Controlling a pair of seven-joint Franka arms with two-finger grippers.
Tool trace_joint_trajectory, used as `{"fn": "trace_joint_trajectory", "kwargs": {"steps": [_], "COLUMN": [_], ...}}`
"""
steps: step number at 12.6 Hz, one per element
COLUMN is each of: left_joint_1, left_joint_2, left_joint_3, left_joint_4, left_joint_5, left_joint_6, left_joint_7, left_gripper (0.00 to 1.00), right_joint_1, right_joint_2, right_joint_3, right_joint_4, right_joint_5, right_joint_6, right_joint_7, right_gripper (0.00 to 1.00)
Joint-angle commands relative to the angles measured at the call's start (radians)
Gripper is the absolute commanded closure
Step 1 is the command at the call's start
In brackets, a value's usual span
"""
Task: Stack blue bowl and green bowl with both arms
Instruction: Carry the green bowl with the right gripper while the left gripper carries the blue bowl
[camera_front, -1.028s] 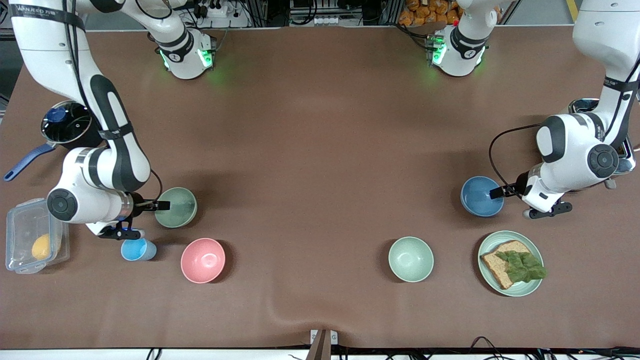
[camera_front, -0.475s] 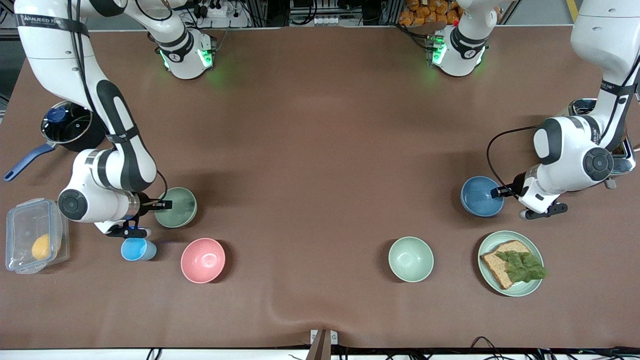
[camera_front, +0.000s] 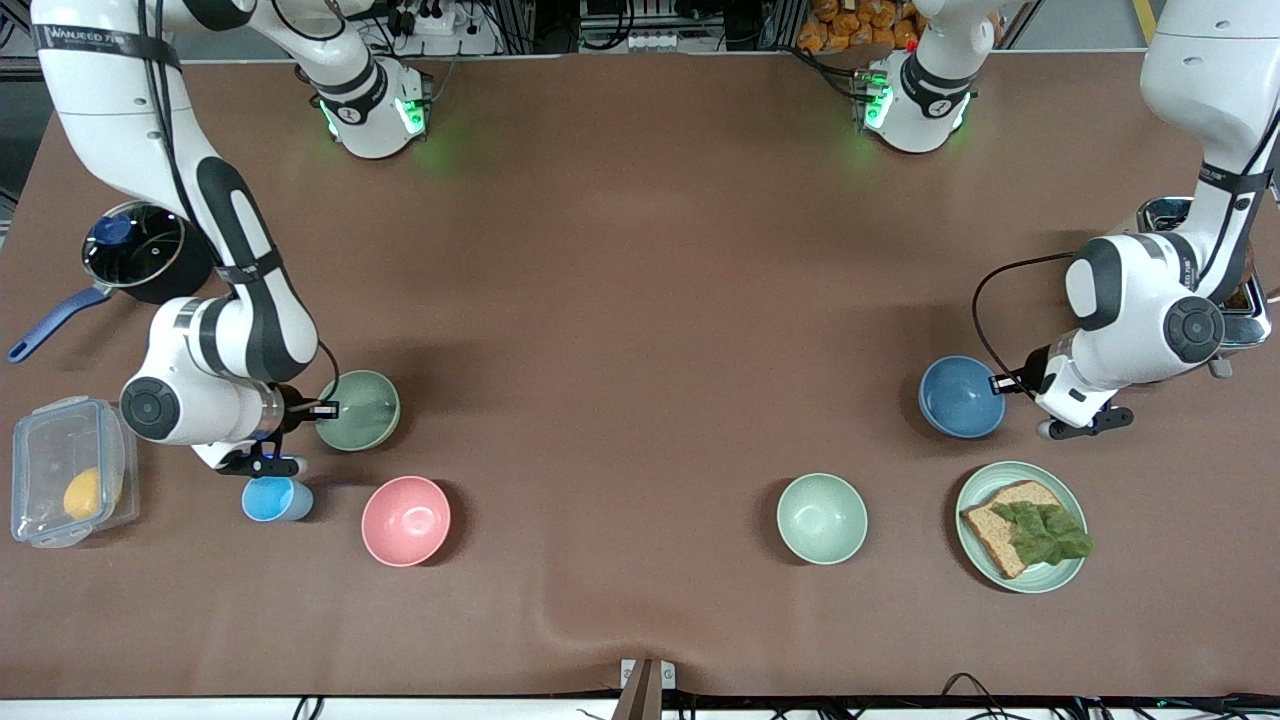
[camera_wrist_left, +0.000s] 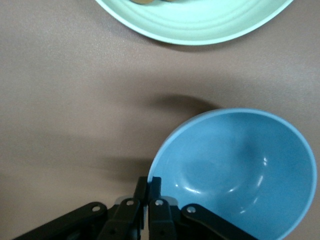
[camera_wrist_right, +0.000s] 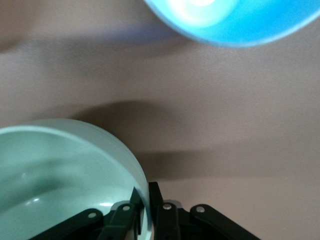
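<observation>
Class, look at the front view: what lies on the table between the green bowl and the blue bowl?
Nothing: in the front view the stretch of brown table between the green bowl and the blue bowl is bare.

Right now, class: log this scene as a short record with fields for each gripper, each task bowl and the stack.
left gripper: shut on blue bowl rim
right gripper: closing on green bowl rim
blue bowl: at left arm's end
green bowl: at right arm's end
stack: not yet made
bystanders: pink bowl, mint bowl
</observation>
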Motion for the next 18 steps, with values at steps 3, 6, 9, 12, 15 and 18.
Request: {"fn": "trace_joint_trajectory", "kwargs": {"steps": [3,6,9,12,15,18], "left_joint_1": [-0.004,-0.007,-0.007,-0.007,-0.005,-0.007], "left_joint_2": [-0.02,-0.084,-0.118,-0.124,-0.129,-0.123], "left_joint_3": [-0.009,-0.04,-0.086,-0.14,-0.232,-0.321], "left_joint_4": [0.011,0.051,0.202,0.356,0.402,0.402], "left_joint_5": [-0.006,-0.006,-0.006,-0.008,-0.017,-0.018], "left_joint_6": [0.017,-0.058,-0.292,-0.481,-0.535,-0.537], "left_joint_7": [0.003,0.017,0.006,0.0,-0.14,-0.288], "left_gripper": [1.0,1.0,1.0,1.0,1.0,1.0], "right_joint_1": [0.015,0.023,0.038,0.057,0.129,0.248], "right_joint_2": [-0.011,-0.011,0.002,0.067,0.099,0.116], "right_joint_3": [0.038,0.119,0.21,0.288,0.317,0.298], "right_joint_4": [0.043,0.129,0.171,0.277,0.306,0.341], "right_joint_5": [0.105,0.11,0.129,0.17,0.17,0.167], "right_joint_6": [-0.09,-0.175,-0.161,-0.156,-0.025,0.065], "right_joint_7": [0.092,0.294,0.518,0.711,0.851,0.936], "right_gripper": [1.0,1.0,1.0,1.0,1.0,1.0]}}
